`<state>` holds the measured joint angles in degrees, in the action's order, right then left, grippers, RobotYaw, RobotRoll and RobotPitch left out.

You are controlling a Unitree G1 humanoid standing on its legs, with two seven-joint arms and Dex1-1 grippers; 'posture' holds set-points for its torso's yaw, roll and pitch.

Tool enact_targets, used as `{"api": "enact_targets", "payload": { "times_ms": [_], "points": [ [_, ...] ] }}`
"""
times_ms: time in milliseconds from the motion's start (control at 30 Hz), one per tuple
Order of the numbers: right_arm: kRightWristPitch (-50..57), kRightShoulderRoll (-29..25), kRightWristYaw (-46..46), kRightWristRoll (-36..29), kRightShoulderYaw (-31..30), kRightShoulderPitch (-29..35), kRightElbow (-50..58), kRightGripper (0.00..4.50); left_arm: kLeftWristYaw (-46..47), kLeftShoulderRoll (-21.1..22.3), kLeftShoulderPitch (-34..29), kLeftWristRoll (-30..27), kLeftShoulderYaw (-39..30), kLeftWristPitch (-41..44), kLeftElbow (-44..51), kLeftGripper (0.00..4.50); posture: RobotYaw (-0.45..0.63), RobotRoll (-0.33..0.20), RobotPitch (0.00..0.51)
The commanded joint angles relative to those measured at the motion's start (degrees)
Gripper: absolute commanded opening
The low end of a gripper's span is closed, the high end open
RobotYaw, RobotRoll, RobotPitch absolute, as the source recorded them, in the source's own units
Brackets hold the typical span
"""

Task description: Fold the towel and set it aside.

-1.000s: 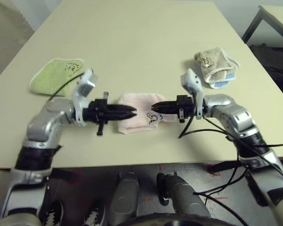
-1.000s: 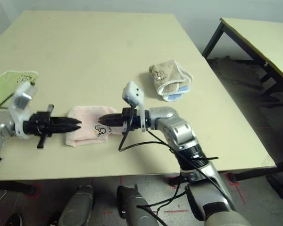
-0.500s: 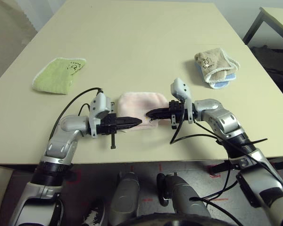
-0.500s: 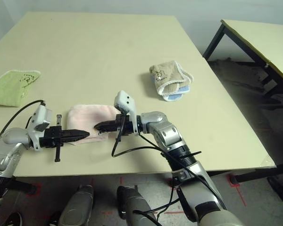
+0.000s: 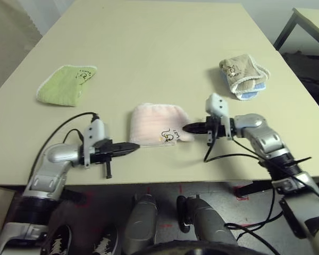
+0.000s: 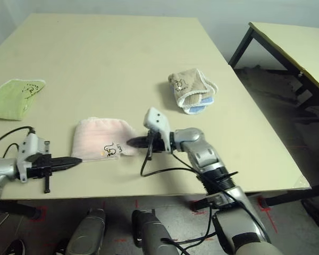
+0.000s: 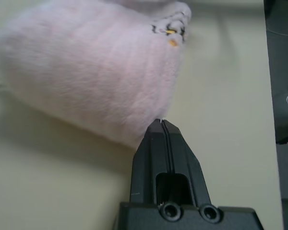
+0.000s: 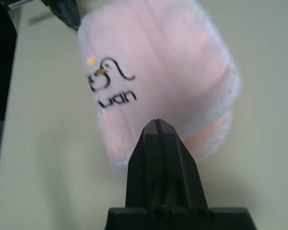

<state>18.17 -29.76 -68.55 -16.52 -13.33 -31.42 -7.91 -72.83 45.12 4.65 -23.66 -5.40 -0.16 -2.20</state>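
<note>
The towel [image 5: 158, 125] lies folded near the bench's [image 5: 159, 48] front edge, between my hands. I judge it soft, light and limp, so pinch through all layers at a folded edge. My left hand [image 5: 133, 146] and right hand [image 5: 187, 127] are both clenched, holding nothing.

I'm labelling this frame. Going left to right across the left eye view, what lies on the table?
Green towel → left gripper → pink towel → right gripper → beige-and-blue folded towels.
</note>
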Motion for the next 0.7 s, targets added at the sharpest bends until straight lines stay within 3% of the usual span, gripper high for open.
{"api": "enact_targets", "payload": {
  "times_ms": [33, 200, 433, 600, 700],
  "points": [
    [3.7, 1.1, 0.2, -2.9, 1.5, -2.6, 3.8, 0.0, 0.1, 1.2, 3.2, -3.9, -2.1, 3.9, 3.4, 0.03, 0.13, 0.0, 0.151],
    [6.2, 8.5, 4.9, -3.8, 1.2, -8.8, 2.0, 0.0, 4.8, -2.2, 14.2, -4.8, -0.1, 9.1, 3.1, 0.03, 0.14, 0.0, 0.148],
    [-2.5, 16.1, 10.2, 3.0, -0.8, -10.4, -13.8, 0.0, 10.1, -9.3, 20.2, 4.6, 6.5, 6.2, -7.7, 0.03, 0.13, 0.0, 0.148],
    [-8.5, 15.8, 12.0, 7.5, -1.0, -10.1, -21.8, 0.0, 12.9, -9.8, 21.4, 8.8, 7.1, 5.4, -14.6, 0.03, 0.13, 0.0, 0.153],
    [-8.8, 13.2, 11.1, 8.1, -0.3, -9.4, -22.1, 0.0, 13.0, -8.0, 20.4, 10.6, 6.7, 4.2, -17.3, 0.03, 0.14, 0.0, 0.155]
  ]
}}
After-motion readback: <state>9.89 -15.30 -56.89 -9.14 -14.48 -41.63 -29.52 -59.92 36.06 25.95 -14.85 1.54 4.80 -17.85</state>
